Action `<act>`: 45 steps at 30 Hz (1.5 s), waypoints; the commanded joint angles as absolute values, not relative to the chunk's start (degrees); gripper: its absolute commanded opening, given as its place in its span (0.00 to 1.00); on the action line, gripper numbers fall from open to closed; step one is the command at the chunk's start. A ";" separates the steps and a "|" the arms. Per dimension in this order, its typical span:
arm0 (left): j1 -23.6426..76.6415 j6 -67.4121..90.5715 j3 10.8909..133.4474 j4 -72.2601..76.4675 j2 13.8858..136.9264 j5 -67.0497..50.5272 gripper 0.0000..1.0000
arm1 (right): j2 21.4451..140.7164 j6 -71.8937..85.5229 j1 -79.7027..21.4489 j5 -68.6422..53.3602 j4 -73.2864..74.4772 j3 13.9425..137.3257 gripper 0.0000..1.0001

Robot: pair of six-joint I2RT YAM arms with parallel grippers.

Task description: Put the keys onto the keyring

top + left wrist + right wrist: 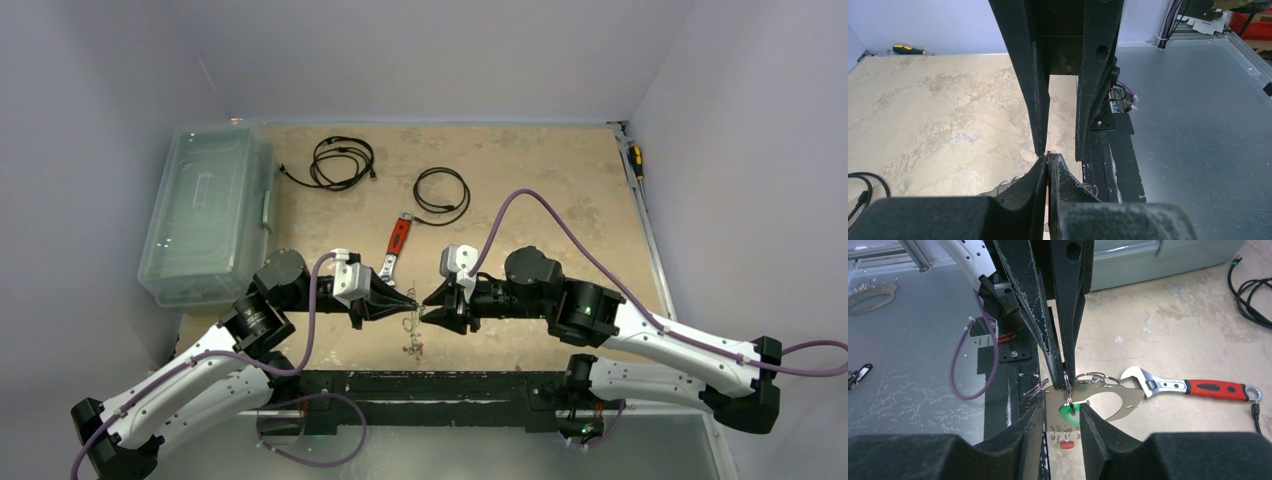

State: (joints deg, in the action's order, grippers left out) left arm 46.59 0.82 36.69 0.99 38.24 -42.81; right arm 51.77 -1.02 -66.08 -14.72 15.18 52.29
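Pinching keyring [1128,401] tight in left gripper [1066,377] at 12 o'clock, apparently steadying it for threading green key [1068,413], loose between half-open right gripper [1062,408] jaws.

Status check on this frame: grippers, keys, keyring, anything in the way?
Left gripper shut on the keyring. Right gripper open around the green key. Red key dangles below. Wrench nearby, not between the jaws.

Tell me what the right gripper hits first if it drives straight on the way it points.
The right gripper would meet the green-headed key first; it hangs between the open fingers. Just beyond are the left gripper's shut tips, facing it. Depth is unclear, so take this as likely.
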 commanded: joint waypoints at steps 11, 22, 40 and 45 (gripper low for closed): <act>46.68 0.26 38.67 3.69 37.57 -42.54 0.00 | 51.08 -1.73 -66.36 -14.39 11.85 51.53 0.26; 46.60 0.26 38.72 3.86 36.78 -42.15 0.00 | 51.64 -1.54 -66.36 -15.59 10.80 50.74 0.00; 46.62 0.24 38.59 3.68 36.56 -41.92 0.00 | 52.87 -1.50 -66.36 -17.78 6.94 50.57 0.00; 46.60 0.26 38.59 3.52 36.56 -41.50 0.00 | 52.76 -1.61 -66.36 -18.25 5.94 50.24 0.00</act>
